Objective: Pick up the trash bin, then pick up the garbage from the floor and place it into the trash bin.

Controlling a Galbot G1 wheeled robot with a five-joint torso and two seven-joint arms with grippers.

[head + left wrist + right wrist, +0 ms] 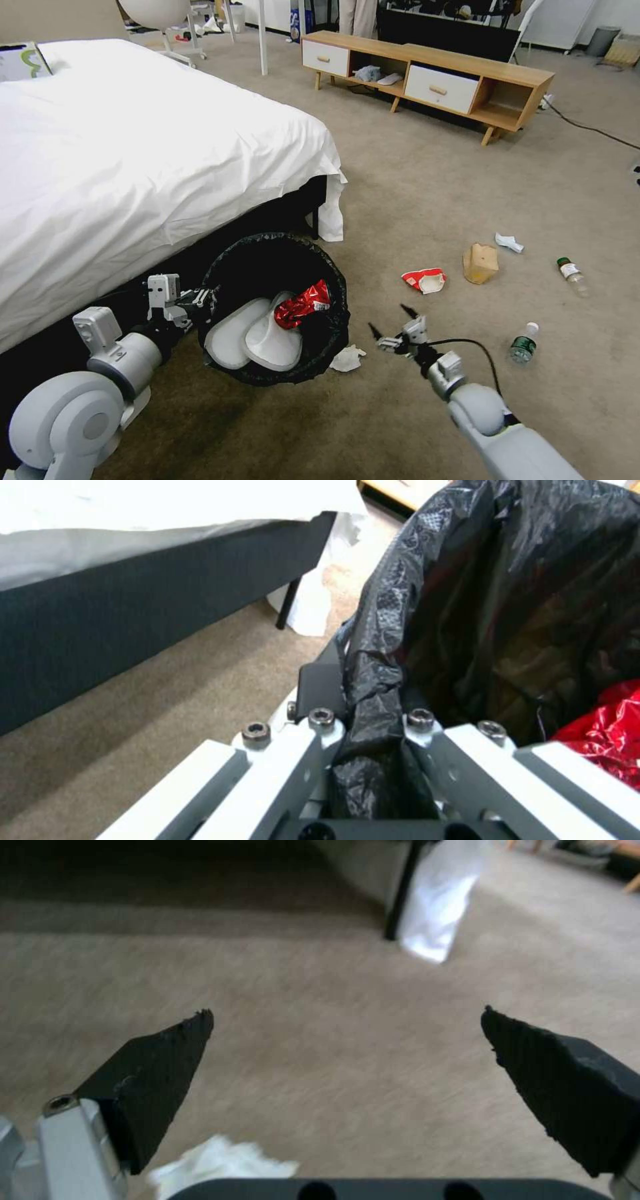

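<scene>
The left claw point(200, 298) is gripping the left rim of the trash bin point(333, 313), clamped together on its black liner beside the bed point(133, 167). A red wrapper point(303, 303) is lying inside. The right claw point(389, 321) is hovering spread apart above a tissue point(348, 359) on the floor, right of the bin.

You have beige carpet point(427, 193) carrying everything. Near centre lies a white tissue point(347, 359). Farther right sit a crushed red-white paper cup point(425, 280) and, just beside it, a brown paper bag point(480, 263), with a small white scrap point(509, 242) beyond. Two clear bottles lie at right: one near point(524, 343), one farther point(573, 275). The bed point(133, 160) stands left.
</scene>
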